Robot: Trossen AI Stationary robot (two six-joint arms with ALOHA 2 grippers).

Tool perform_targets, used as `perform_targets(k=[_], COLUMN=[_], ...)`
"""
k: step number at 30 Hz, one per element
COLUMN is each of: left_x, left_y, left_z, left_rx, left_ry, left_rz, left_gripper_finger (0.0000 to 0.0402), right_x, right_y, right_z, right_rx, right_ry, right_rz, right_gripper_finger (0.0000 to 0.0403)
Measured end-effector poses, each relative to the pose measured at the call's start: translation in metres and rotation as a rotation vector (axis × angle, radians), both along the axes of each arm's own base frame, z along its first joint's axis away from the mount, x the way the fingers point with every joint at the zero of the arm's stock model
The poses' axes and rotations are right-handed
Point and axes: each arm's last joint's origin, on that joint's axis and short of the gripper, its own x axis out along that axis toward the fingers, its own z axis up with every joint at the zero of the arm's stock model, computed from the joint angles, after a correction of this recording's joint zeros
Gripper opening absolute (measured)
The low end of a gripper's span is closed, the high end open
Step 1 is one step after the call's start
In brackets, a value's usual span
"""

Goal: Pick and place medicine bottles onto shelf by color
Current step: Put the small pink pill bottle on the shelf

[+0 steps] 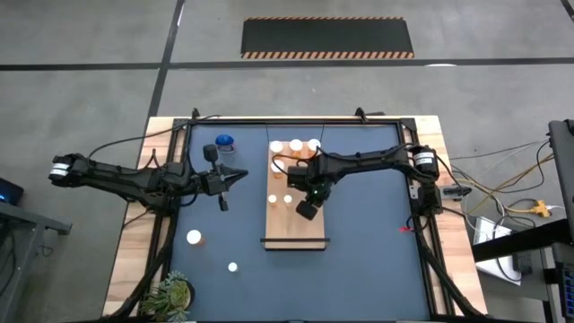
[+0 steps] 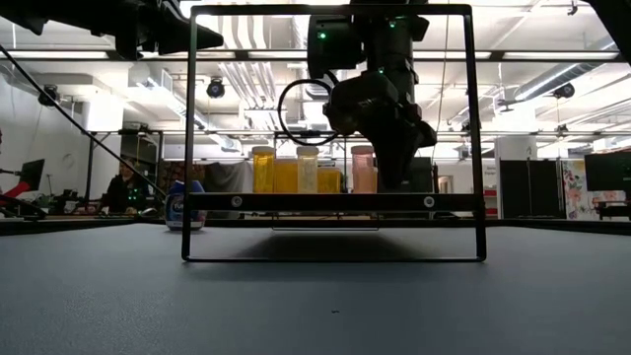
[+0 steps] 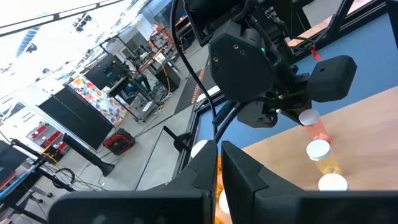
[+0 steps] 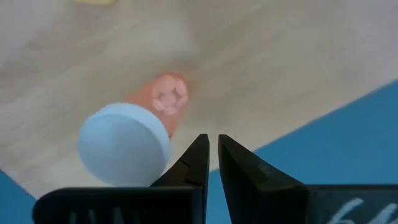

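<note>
1. Medicine bottles (image 1: 295,146) are standing on the shelf (image 1: 305,229); two more are sitting on the table.
2. My right gripper (image 4: 211,155) is hovering over the shelf, fingers closed, empty, beside an orange bottle (image 4: 134,134).
3. My left gripper (image 1: 240,176) is waiting closed near the blue bottle (image 1: 224,142).

Nine white-capped bottles (image 1: 194,238), one blue bottle (image 1: 224,142) — one shelf (image 1: 300,229).

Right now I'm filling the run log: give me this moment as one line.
right gripper: shut, empty, over shelf beside a bottle | left gripper: shut, off the shelf | blue bottle: on table
</note>
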Motion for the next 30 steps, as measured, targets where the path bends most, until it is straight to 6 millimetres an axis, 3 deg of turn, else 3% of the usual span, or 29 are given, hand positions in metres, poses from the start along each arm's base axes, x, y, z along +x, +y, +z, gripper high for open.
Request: perform_targets(k=[9, 19, 30], left_x=[0.000, 0.000, 0.000], left_y=[0.000, 0.000, 0.000], left_z=[0.000, 0.000, 0.000], left_rx=[0.000, 0.000, 0.000], left_ry=[0.000, 0.001, 0.002], left_rz=[0.000, 0.000, 0.000], left_gripper_finger=[0.0004, 0.0004, 0.0004], right_x=[0.007, -0.004, -0.007], right_y=[0.003, 0.004, 0.020], right_z=[0.000, -0.002, 0.009], right_rx=[0.010, 0.018, 0.018], right_ry=[-0.068, 0.044, -0.028], right_rz=[0.008, 0.010, 0.278], right_gripper_finger=[0.0027, 0.0027, 0.0027])
